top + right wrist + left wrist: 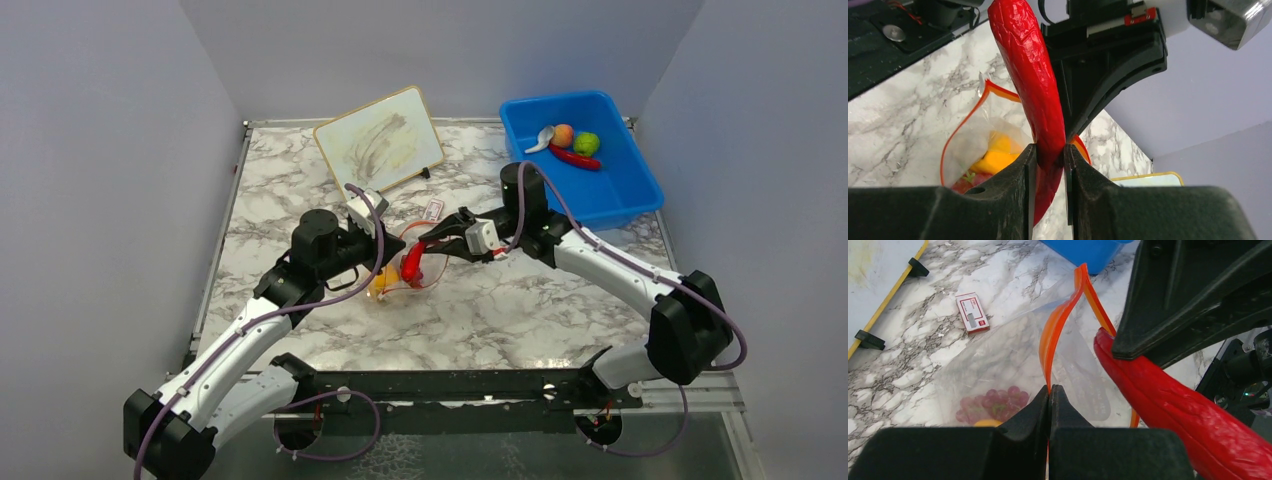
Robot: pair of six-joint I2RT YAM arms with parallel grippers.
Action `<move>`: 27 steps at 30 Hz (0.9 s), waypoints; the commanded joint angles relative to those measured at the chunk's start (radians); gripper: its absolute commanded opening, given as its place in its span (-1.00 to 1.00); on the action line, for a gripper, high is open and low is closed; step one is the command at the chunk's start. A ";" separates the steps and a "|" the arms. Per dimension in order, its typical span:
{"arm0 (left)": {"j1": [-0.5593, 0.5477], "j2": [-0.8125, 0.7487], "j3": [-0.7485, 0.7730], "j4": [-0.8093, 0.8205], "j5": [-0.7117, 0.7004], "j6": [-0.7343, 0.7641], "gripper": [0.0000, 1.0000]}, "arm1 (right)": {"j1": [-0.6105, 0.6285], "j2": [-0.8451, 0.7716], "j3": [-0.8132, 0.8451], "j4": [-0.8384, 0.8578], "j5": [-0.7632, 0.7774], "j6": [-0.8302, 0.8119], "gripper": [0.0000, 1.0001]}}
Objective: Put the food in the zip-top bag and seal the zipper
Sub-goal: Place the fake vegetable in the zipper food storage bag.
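The clear zip-top bag [400, 285] lies mid-table, its red-orange zipper [1055, 330] lifted upright. My left gripper [1049, 389] is shut on the zipper strip and holds the mouth open. Purple-red grapes [993, 402] and the orange-yellow pepper [998, 155] lie inside the bag. My right gripper [1047, 152] is opening around a red chili [1028, 65], which hangs tip-down at the bag's open mouth [411, 265]. A white spoon [540, 140], a peach fruit [563, 135], a green fruit [587, 143] and a second red chili [575, 158] lie in the blue bin [612, 190].
A whiteboard [380, 140] on small stands leans at the back centre. A small red-and-white card [432, 209] lies just behind the bag. The blue bin stands at the back right corner. Grey walls close in on three sides.
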 commanded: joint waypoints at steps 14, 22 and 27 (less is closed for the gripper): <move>0.005 -0.011 -0.008 0.034 0.039 0.007 -1.00 | 0.013 0.114 0.080 -0.271 0.211 -0.353 -0.48; 0.006 -0.013 -0.009 0.033 0.037 0.007 -1.00 | 0.013 0.138 0.099 -0.304 0.346 -0.393 -0.44; 0.005 -0.012 -0.010 0.033 0.034 0.007 -1.00 | 0.018 0.126 0.088 -0.298 0.395 -0.369 -0.36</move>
